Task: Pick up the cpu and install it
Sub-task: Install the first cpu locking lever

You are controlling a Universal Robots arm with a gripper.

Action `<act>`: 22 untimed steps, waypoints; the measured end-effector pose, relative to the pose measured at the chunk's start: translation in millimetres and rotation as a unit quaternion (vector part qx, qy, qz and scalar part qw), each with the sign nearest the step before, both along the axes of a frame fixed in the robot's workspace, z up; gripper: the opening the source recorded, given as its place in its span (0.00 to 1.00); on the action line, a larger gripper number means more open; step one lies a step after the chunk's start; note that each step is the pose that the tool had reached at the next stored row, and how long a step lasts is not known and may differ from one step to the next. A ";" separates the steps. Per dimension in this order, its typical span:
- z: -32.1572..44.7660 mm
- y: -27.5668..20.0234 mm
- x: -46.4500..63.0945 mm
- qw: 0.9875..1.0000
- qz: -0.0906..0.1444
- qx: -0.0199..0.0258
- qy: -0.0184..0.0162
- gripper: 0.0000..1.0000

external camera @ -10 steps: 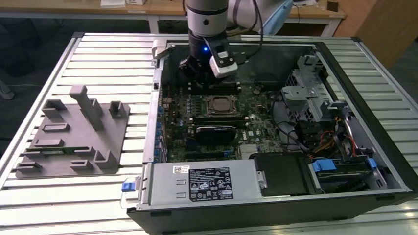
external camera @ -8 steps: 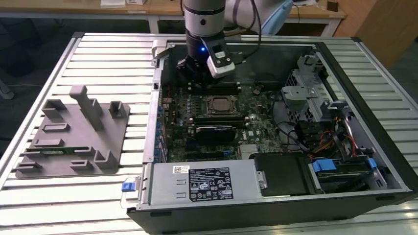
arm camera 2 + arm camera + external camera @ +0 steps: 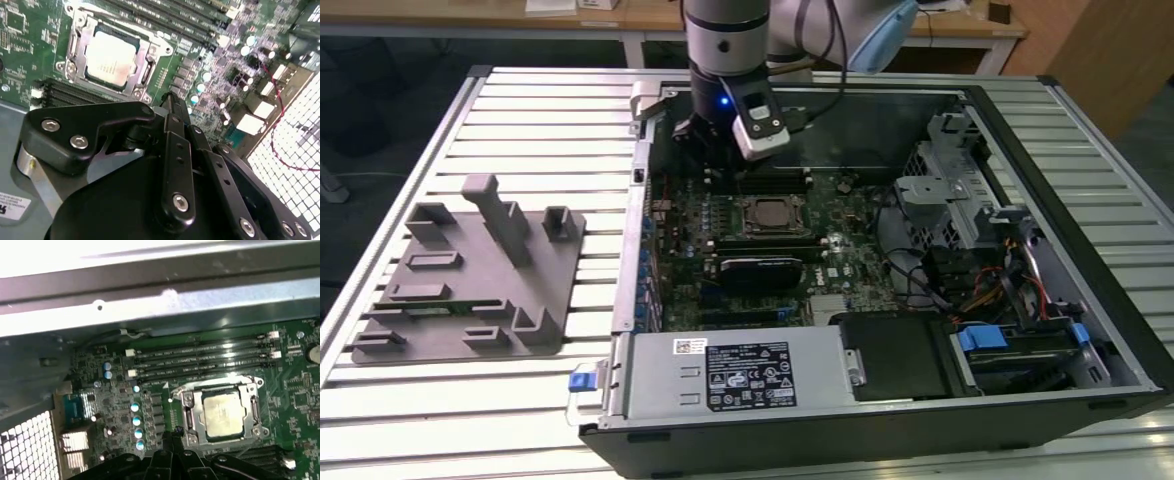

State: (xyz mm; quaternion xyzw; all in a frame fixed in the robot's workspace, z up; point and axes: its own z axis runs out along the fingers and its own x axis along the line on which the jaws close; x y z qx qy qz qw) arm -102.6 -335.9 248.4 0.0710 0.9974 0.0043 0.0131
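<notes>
The cpu (image 3: 111, 55) is a pale silvery square lying flat inside the silver-framed socket (image 3: 75, 37) on the green motherboard, and it also shows in the first wrist view (image 3: 225, 412). In the exterior view the cpu (image 3: 771, 212) sits mid-board inside the open computer case. My gripper (image 3: 720, 165) hangs over the board just beyond the socket, toward the case's far wall. Its black fingers meet at the tip (image 3: 170, 100) with nothing between them, a short way off the socket's corner (image 3: 172, 432).
A grey moulded fixture (image 3: 467, 270) lies on the slatted table at the exterior view's left. Inside the case are a black heatsink block (image 3: 754, 270), memory slots (image 3: 200, 357), a power supply (image 3: 734, 375), a drive cage with cables (image 3: 961, 230) and the case's metal wall (image 3: 160, 305).
</notes>
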 end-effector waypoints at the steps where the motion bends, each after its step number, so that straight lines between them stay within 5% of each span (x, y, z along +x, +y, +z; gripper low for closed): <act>1: -0.1 0.0 -0.7 1.000 0.000 0.004 0.000 0.11; 7: -0.3 0.0 -6.3 1.000 0.000 0.028 0.000 0.11; 18: -0.3 -0.1 -7.8 0.996 0.000 0.091 0.000 0.11; 20: -0.3 -0.1 -7.9 0.995 0.000 0.097 0.000 0.11; 22: -0.3 -0.1 -7.9 0.995 0.000 0.097 0.000 0.11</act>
